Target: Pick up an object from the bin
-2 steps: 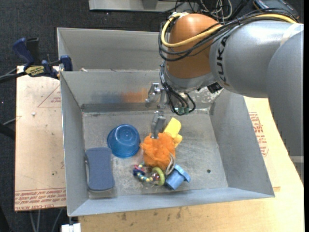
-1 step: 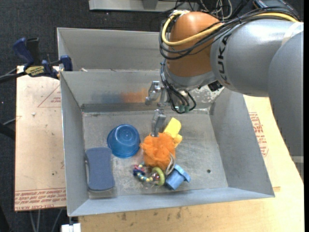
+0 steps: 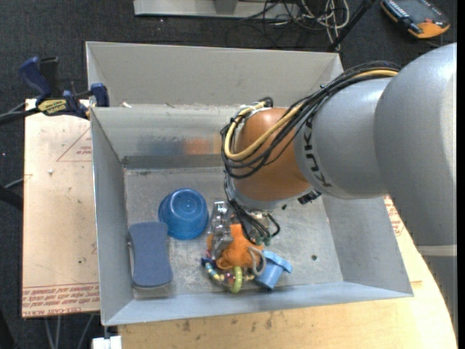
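My gripper (image 3: 221,224) reaches down under the orange wrist cover, near the middle of the bin floor. Its metal fingers stand right above an orange toy-like thing (image 3: 236,253), touching or nearly touching its top. Round that orange thing lies a ring of coloured beads (image 3: 221,276). A small light-blue cup-shaped piece (image 3: 270,270) lies tipped over just right of it. A blue round cup (image 3: 184,212) stands upside down to the left of the fingers.
A blue-grey rectangular sponge-like block (image 3: 150,257) lies along the bin's left wall near the front. The arm and its cables cover the middle and right back of the bin. Bare floor shows at the right front.
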`<state>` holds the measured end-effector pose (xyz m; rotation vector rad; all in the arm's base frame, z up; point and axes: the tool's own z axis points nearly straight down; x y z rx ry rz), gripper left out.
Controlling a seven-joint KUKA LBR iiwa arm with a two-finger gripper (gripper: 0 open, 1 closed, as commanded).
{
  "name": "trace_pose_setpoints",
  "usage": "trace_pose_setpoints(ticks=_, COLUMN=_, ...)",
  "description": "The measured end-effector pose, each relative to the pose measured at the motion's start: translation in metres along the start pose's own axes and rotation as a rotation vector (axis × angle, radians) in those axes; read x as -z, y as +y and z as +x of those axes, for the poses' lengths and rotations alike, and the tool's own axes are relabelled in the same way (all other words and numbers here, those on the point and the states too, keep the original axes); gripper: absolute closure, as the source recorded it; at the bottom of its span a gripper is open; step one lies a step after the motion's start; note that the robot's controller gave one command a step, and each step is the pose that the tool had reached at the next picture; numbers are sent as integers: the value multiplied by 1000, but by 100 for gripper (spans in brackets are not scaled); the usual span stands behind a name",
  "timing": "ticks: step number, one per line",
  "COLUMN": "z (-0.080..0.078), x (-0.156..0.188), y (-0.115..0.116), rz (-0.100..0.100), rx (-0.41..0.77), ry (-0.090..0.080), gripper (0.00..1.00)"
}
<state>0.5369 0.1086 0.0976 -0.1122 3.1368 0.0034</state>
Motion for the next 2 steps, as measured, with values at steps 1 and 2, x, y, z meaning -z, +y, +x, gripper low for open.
trace_pose_setpoints(ticks=1, z=0, x=0, y=0, rz=0, rx=-1, ry=0, gripper=100)
trace_pose_setpoints(ticks=2, z=-17, x=108, y=6, rz=1, rx=50, ry=1, gripper=100)
